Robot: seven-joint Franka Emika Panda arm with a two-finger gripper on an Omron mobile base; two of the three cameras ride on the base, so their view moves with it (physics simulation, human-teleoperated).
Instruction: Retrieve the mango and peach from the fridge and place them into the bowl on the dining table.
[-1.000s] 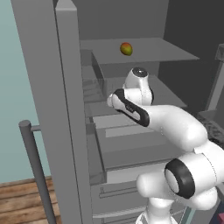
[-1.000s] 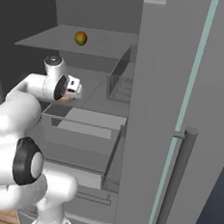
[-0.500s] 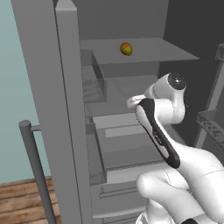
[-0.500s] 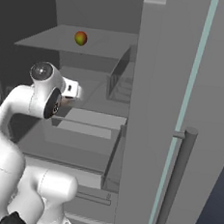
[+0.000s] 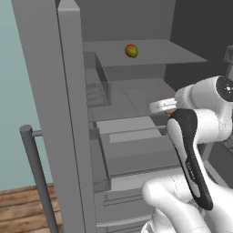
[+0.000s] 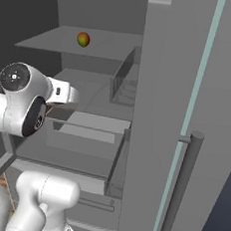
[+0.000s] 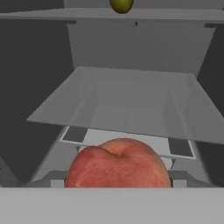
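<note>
Clamped on the peach (image 7: 118, 162) for carrying to the bowl, gripper (image 6: 64, 93) poised at the open fridge (image 5: 68, 113), mango (image 5: 131, 50) waiting on the upper shelf (image 6: 104, 45).

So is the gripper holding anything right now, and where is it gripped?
It looks like the peach sits right at the gripper; its fingers aren't visible, so the hold can't be confirmed.

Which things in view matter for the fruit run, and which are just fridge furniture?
Job:
- peach, close up in the hand view
- mango, on the upper shelf
- fridge, door open

Just there:
- middle shelf
- clear door bin
- drawers
- door handle
- wooden floor
</note>
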